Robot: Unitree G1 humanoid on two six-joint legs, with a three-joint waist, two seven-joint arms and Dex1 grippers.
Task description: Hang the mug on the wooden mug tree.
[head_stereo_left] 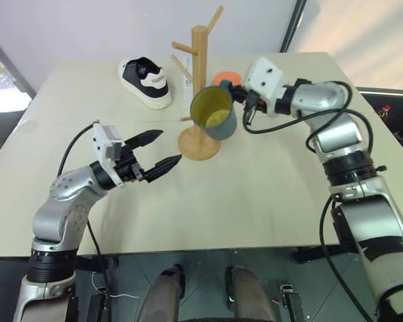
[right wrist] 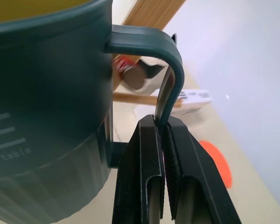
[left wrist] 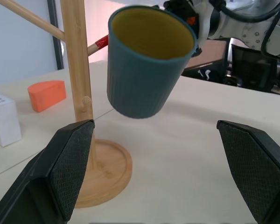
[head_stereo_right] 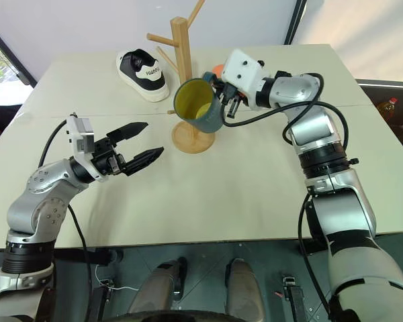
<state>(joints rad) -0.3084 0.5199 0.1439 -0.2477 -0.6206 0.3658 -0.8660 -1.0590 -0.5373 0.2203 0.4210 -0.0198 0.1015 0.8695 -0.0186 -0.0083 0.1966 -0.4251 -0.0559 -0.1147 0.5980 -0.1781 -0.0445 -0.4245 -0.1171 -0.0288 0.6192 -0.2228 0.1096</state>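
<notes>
While the right claw (right wrist: 164,140) pinches the mug (head_stereo_left: 215,113) by its handle just right of the tree (head_stereo_left: 200,94), pegs slanting upward, the left claw (head_stereo_left: 160,151) gapes empty nearby.

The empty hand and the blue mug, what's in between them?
The wooden base of the mug tree. In the left eye view, the left hand is open and empty, and the mug hangs in the right hand beside the wooden mug tree.
</notes>
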